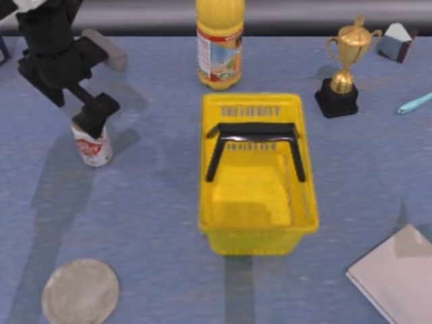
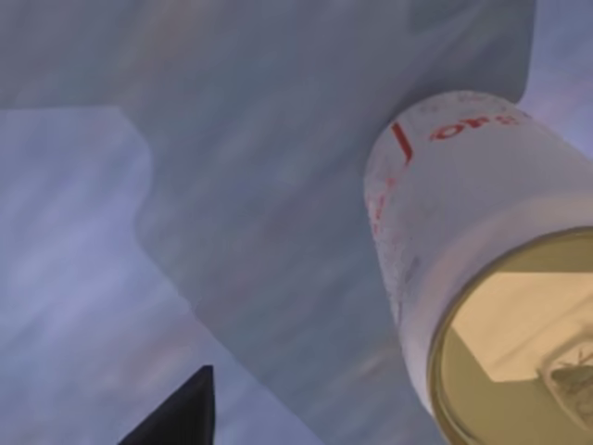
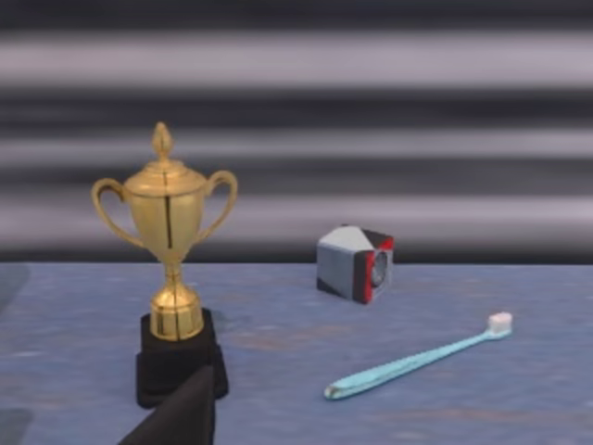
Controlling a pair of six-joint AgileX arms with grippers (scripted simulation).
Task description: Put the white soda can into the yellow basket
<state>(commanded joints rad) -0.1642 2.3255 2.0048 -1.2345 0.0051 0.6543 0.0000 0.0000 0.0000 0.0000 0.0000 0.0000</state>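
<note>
The white soda can (image 1: 93, 147) with red markings stands upright at the table's left; in the left wrist view the can (image 2: 463, 213) fills the near side with its dull metallic top showing. My left gripper (image 1: 92, 120) hangs right over the can's top, open, and one dark fingertip (image 2: 190, 410) sits well apart from the can's wall. The yellow basket (image 1: 210, 202) with black handles (image 1: 253, 131) stands mid-table, nothing inside it. My right arm is out of the top view; one of its fingertips (image 3: 190, 408) shows, with nothing held.
A yellow juice bottle (image 1: 219, 40) stands behind the basket. A gold trophy (image 1: 343, 67), a small cube (image 1: 395, 42) and a light-blue toothbrush (image 1: 414, 102) lie at the back right. A grey disc (image 1: 79, 293) sits front left and a white pad (image 1: 398, 277) front right.
</note>
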